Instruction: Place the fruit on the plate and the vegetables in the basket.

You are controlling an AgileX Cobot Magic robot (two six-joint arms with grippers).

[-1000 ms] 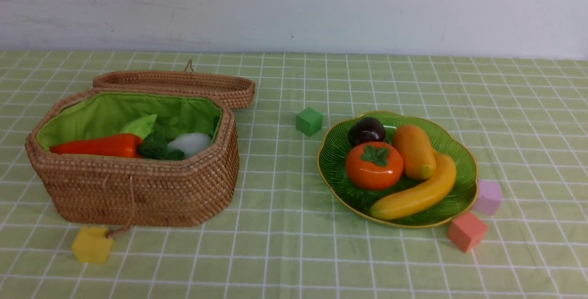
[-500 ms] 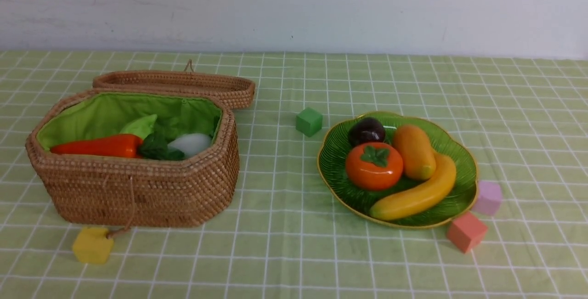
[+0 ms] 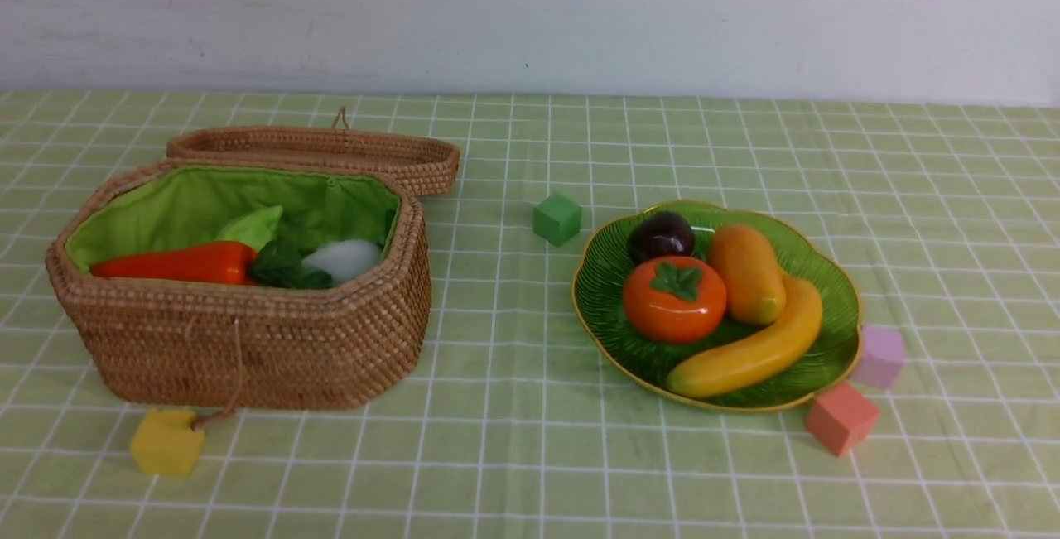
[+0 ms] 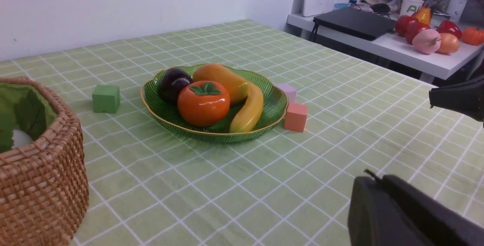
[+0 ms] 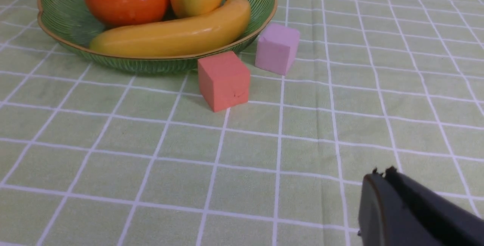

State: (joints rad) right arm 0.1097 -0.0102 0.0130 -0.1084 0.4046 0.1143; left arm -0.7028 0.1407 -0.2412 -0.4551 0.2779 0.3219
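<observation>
The wicker basket (image 3: 248, 348) stands open at the left. Inside it lie an orange carrot (image 3: 174, 262), a white radish (image 3: 344, 257) with dark leaves and a light green gourd (image 3: 252, 226). At the right, the green plate (image 3: 604, 291) carries a banana (image 3: 754, 348), a mango (image 3: 745, 272), a persimmon (image 3: 675, 299) and a dark mangosteen (image 3: 660, 234). Neither arm shows in the front view. My left gripper (image 4: 378, 180) hovers shut and empty over bare cloth, well short of the plate (image 4: 166, 115). The right gripper (image 5: 382, 172) is also shut and empty, near the plate's (image 5: 60, 23) side.
The basket's lid (image 3: 315, 150) lies behind it, and a yellow cube lies in front. A green cube (image 3: 557, 218) sits between basket and plate. Lilac (image 3: 879, 354) and salmon (image 3: 840, 416) cubes touch the plate's right edge.
</observation>
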